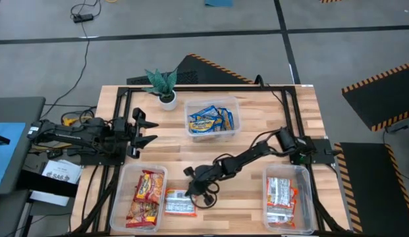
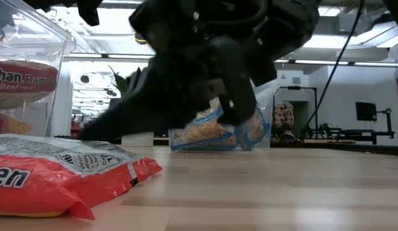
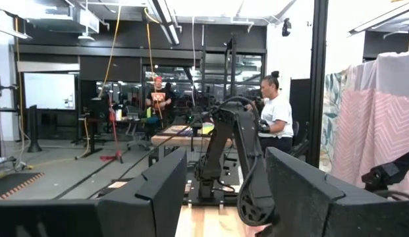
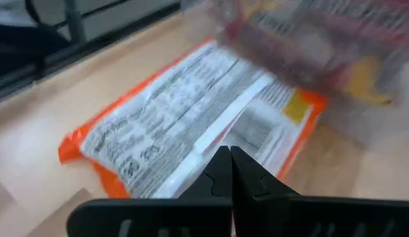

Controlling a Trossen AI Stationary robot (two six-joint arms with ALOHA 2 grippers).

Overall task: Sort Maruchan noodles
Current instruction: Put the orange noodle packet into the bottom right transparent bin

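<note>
One orange-red and white noodle packet (image 1: 180, 203) (image 2: 64, 170) (image 4: 184, 112) lies flat on the table near its near edge, printed back up, beside the near-left tub. My right gripper (image 1: 196, 189) (image 4: 229, 157) (image 2: 240, 112) is shut. It hangs just above the table, close to that packet on its far right side, and seems to touch nothing. My left gripper (image 1: 151, 130) (image 3: 224, 197) is open and waits at the table's left edge, pointing right.
Three clear tubs stand on the table. The far-middle tub (image 1: 188, 105) holds blue-and-yellow packets. Red-and-yellow packets fill the near-left tub (image 1: 125, 172). The near-right tub (image 1: 311, 172) holds orange-and-white ones. A small potted plant (image 1: 164, 85) stands at the far left. People stand in the room beyond.
</note>
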